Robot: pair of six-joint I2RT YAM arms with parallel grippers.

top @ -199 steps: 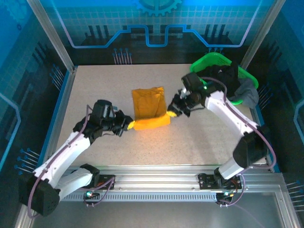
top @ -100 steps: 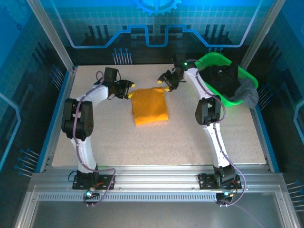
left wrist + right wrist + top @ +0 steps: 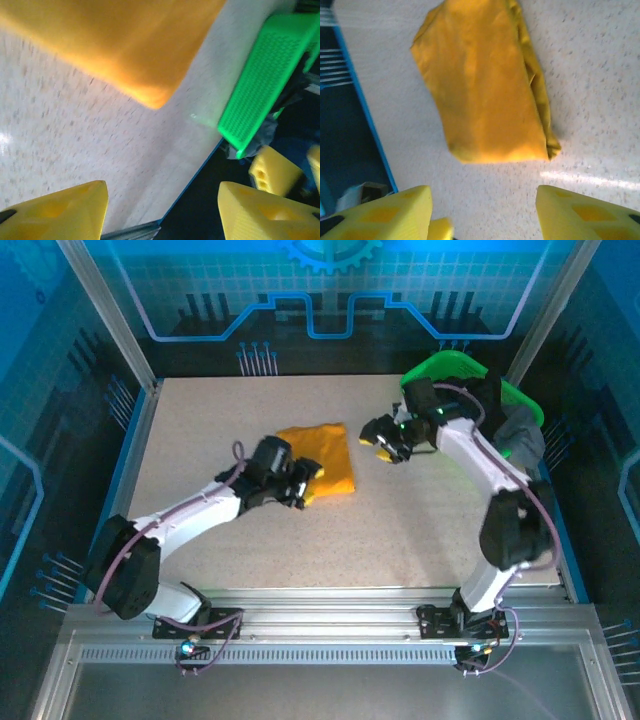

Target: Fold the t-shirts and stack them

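Though it looks flat overhead, right wrist shows the t-shirt [image 3: 485,85] layered.

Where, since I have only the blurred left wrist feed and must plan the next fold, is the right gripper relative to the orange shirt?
Observer: In the top view, the right gripper sits to the right of the folded orange t-shirt, apart from it, with bare table between them.
Operator: Is it holding anything?
Observer: No. The right wrist view shows its fingers spread wide with nothing between them.
Operator: How tidy is the fold?
Observer: It is a compact rectangle, with loose layered edges along one long side.
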